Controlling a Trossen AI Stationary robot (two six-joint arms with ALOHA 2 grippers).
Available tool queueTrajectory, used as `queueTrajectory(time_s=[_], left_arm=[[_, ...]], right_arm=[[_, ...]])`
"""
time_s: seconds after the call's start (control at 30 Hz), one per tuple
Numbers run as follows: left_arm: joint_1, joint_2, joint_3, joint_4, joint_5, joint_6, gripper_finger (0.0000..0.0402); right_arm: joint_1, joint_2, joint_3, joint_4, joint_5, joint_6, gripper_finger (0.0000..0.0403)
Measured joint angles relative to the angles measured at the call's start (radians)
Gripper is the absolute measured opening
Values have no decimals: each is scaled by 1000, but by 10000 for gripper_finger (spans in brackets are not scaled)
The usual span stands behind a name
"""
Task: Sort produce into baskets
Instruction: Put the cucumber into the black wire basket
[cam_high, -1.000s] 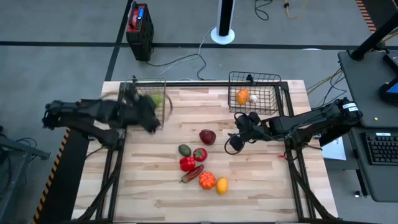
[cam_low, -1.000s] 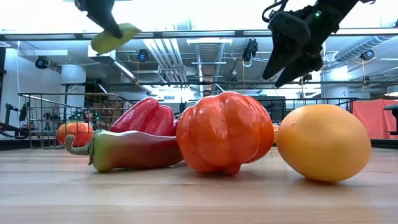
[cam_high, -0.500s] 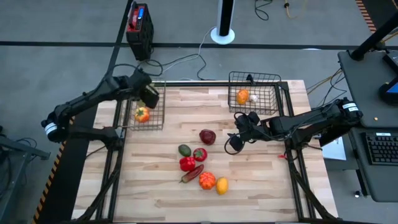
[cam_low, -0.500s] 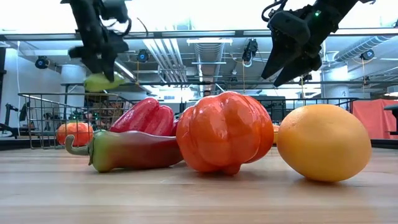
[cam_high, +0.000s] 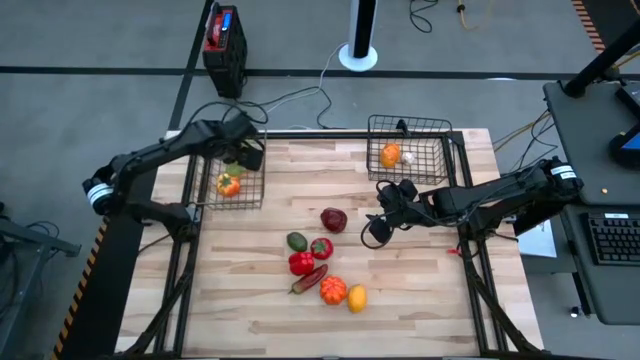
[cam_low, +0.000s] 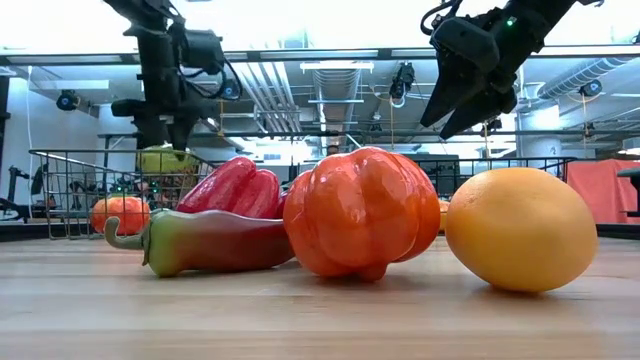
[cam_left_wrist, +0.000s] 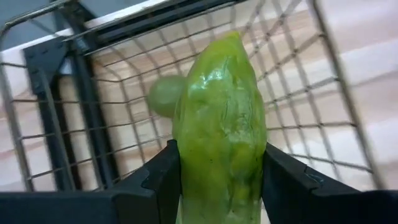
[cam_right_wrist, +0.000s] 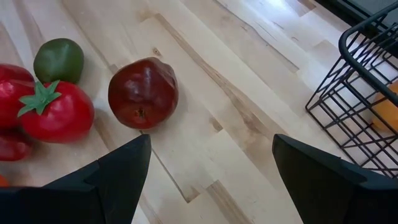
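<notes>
Now, left tool (cam_left_wrist: 217, 186) pinching green produce (cam_left_wrist: 217, 124) over left basket (cam_high: 228, 175), right tool (cam_high: 385, 215) spread above table.

I am swinging the left gripper (cam_high: 243, 153) across and lowering it, carrying the green vegetable (cam_left_wrist: 219, 130) down over the left basket (cam_high: 206, 186), settling above the orange piece (cam_high: 229, 184).

We see a pale wooden table (cam_high: 250, 300) carrying two wire baskets (cam_high: 236, 170) at its far edge. A dark maroon fruit (cam_high: 334, 219) sits mid-table; nearer us from it cluster a green piece (cam_high: 297, 241), tomato (cam_high: 321, 248), red pepper (cam_high: 301, 264), chili (cam_high: 310, 279), orange pepper (cam_high: 333, 290) and lemon (cam_high: 357, 298).
</notes>
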Motion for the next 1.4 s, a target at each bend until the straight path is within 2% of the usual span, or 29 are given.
queueTrajectory(time_s=[0.1, 0.4, 1.1, 1.27, 1.4], left_arm=[[0, 28, 0, -20, -28, -12, 157], [0, 71, 0, -4, -27, -22, 157], [0, 75, 0, 12, -27, -10, 157], [-45, 42, 0, 64, -119, 89, 157], [-127, -62, 0, 178, -110, 207, 157]], right_arm=[[0, 0, 0, 0, 0, -2, 327], [0, 0, 0, 2, 0, -18, 327], [0, 0, 0, 20, 0, -25, 327], [1, 0, 0, 30, 27, -42, 327], [2, 0, 0, 73, 76, -89, 327]])
